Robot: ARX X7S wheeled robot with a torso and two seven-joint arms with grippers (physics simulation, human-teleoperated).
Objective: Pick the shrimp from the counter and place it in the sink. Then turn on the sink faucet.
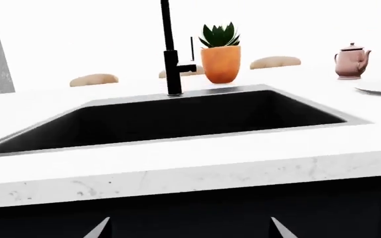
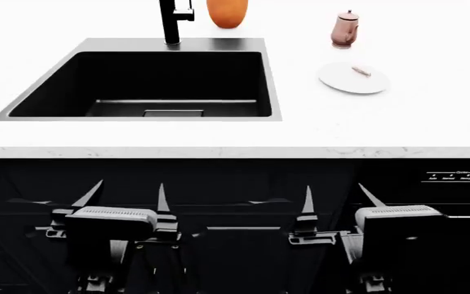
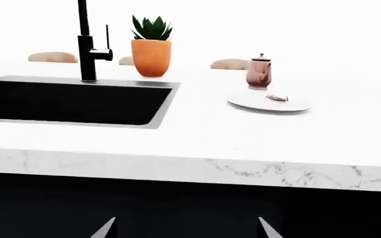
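— Where does the tiny, curved tan-beige shrimp [image 2: 361, 71] lie?
— On the wide, flat white counter [image 2: 366, 131] with its faintly marbled front edge, well to the right of the basin. It rests flat, slanted across a white dish; in the right wrist view [image 3: 277, 97] its detail is too small to make out.
— And the large rectangular matte black sink [image 2: 149, 79]?
— Sunk into the counter, dark grey rim all round, a rectangular drain panel at the bottom by the front wall.
— The tall slim matte black sink faucet [image 2: 169, 21]?
— Upright at the sink's back rim, its thin side lever [image 3: 106, 35] pointing straight up.
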